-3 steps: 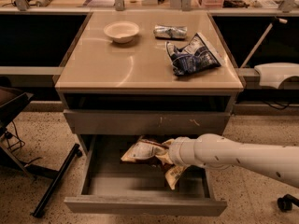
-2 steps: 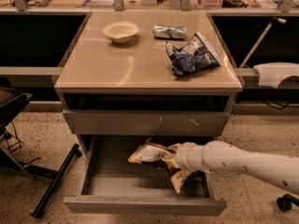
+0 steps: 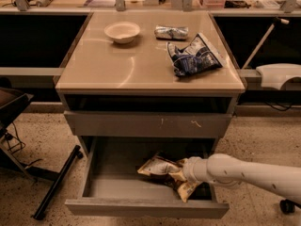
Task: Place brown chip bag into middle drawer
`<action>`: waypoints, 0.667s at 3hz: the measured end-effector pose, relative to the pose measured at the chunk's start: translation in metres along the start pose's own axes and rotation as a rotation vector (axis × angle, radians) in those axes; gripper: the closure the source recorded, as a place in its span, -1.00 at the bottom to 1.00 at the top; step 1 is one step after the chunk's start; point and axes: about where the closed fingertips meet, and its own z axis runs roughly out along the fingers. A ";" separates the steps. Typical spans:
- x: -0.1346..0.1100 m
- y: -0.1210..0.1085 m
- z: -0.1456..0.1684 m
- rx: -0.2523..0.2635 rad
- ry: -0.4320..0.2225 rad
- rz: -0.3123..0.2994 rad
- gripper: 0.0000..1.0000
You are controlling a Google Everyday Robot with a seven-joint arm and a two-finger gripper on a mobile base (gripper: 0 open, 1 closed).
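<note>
Brown chip bag (image 3: pixel 160 167) | inside middle drawer (image 3: pixel 146 209) | touching gripper (image 3: pixel 181 173)

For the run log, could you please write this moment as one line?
stage: placing | chip bag: inside open middle drawer | gripper: in drawer, at the bag | release: cannot tell

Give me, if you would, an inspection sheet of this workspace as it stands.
Surface: tan cabinet top, carrying clutter only.
Job's things: brown chip bag lies inside the open middle drawer, right of centre.
Clutter: white bowl, silver wrapper and dark-blue bag, all on the cabinet top.
Grippers: gripper inside the drawer at the bag's right end; the arm enters from the right.
Cables: thin cable on the floor at left.
Surroundings: scratched drawer front shut above; black bar on the speckled floor.
</note>
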 end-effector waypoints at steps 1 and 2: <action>-0.001 0.000 -0.002 0.000 0.000 0.000 0.62; -0.001 0.000 -0.001 0.000 0.000 0.000 0.16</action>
